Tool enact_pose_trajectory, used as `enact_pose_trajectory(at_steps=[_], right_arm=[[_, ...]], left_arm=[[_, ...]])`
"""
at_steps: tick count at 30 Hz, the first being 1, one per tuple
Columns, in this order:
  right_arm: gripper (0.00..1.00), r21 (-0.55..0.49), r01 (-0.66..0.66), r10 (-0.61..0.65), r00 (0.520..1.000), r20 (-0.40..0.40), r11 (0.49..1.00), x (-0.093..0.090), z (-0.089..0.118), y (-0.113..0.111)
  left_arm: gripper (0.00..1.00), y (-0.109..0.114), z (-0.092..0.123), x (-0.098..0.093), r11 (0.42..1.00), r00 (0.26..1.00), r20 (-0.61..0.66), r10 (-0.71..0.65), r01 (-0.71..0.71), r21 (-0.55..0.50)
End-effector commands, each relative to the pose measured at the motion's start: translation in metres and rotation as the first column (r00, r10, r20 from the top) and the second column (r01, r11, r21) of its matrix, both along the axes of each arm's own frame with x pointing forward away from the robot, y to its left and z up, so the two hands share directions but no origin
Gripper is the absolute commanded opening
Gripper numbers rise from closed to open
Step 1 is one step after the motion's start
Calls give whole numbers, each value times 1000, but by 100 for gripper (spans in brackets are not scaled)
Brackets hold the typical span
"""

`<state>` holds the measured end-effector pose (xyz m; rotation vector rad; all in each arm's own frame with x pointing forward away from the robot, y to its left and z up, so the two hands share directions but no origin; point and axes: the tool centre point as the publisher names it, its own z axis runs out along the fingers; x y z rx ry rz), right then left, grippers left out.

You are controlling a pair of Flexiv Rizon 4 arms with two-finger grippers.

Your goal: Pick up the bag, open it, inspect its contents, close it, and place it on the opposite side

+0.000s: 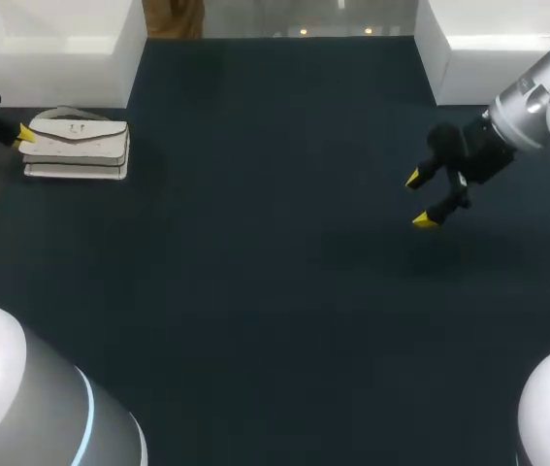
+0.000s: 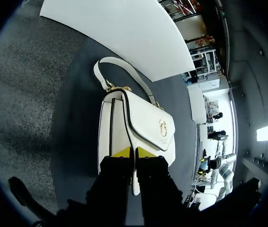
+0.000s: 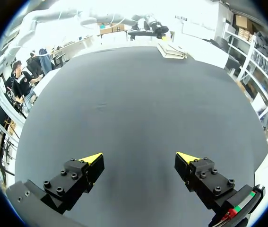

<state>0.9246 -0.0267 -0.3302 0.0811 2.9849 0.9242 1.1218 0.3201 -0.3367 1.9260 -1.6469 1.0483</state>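
Note:
A white handbag [image 1: 79, 146] with a gold clasp and a curved handle lies flat at the far left of the dark table. In the left wrist view the handbag [image 2: 145, 125] lies flap up, handle pointing away from me. My left gripper [image 1: 24, 136] is at the bag's left end. Its yellow tips [image 2: 134, 152] stand almost together, with a thin white edge of the bag pinched between them. My right gripper [image 1: 418, 201] hangs open over bare table at the right, nothing between its fingers [image 3: 139, 158]. From there the bag [image 3: 171, 50] shows small across the table.
White raised blocks stand at the back left [image 1: 51, 39] and back right [image 1: 498, 49] corners. The back-left white block [image 2: 124, 33] is just beyond the bag's handle. The dark table top [image 1: 275, 272] stretches between both arms.

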Motion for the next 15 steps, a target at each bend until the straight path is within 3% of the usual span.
enact_pose_trajectory(at_steps=[1, 6, 15], right_arm=[[100, 0, 0, 0, 1000, 0, 1000, 0, 0, 0], [100, 0, 0, 0, 1000, 0, 1000, 0, 0, 0], [100, 0, 0, 0, 1000, 0, 1000, 0, 0, 0]], left_arm=[[0, -19, 1, -12, 987, 980, -117, -163, 161, -28], [0, -51, 0, -38, 983, 977, -116, -181, 176, -51], [0, -85, 5, -74, 984, 978, -105, -178, 175, -38]])
